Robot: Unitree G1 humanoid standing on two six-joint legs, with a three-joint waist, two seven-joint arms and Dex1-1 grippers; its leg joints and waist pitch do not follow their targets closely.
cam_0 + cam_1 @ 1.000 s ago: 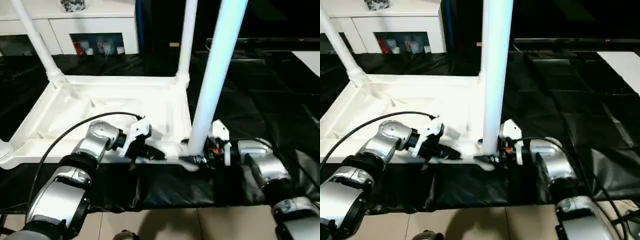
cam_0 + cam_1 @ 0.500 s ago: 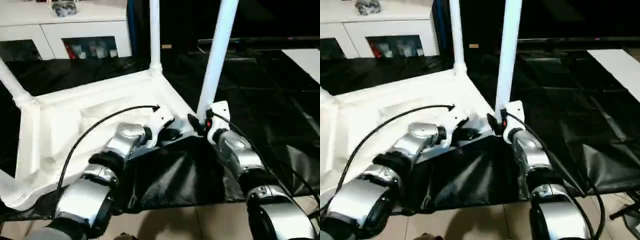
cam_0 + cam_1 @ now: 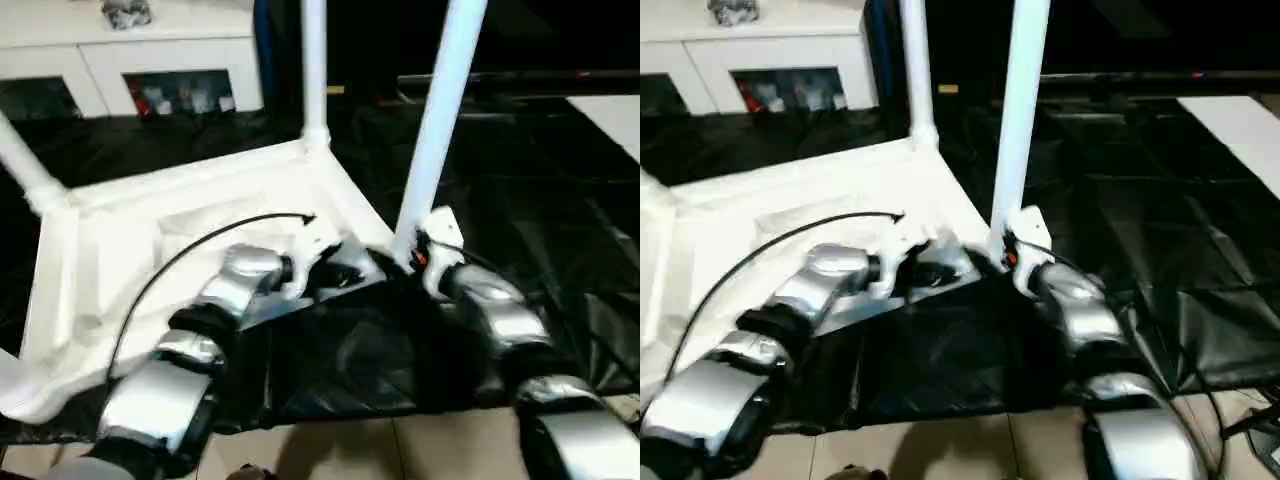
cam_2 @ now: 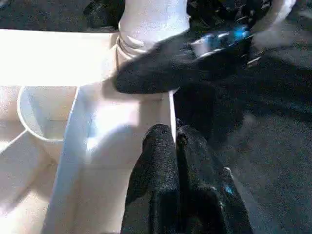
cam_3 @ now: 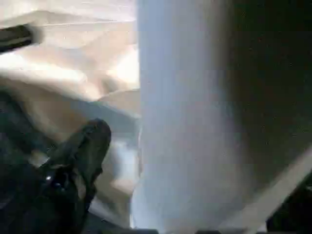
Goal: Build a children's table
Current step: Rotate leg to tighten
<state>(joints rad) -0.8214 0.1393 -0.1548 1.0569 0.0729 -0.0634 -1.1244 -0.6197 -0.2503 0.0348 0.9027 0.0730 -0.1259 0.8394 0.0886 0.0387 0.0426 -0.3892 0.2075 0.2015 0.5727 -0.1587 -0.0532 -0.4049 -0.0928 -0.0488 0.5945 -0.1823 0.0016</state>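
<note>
**Leg may not be seated**

The children's table [image 3: 150, 240] lies upside down on black sheeting [image 3: 540, 200]. The left gripper [image 4: 176, 146] pinches its near rim. Right gripper [image 3: 405, 255] flanks the near-corner leg [image 3: 440, 120]; grip unclear. Released loose, it could topple.

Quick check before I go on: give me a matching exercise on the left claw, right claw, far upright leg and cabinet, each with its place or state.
Things:
1. left claw
2. right claw
3. far upright leg
4. cabinet

Places or states:
A. white, with glass doors, behind the table
B. at the foot of the nearest leg
C. shut, at the near edge of the tabletop
D. standing in the tabletop's far corner socket

Pairs: 1-C, 2-B, 3-D, 4-A
</note>
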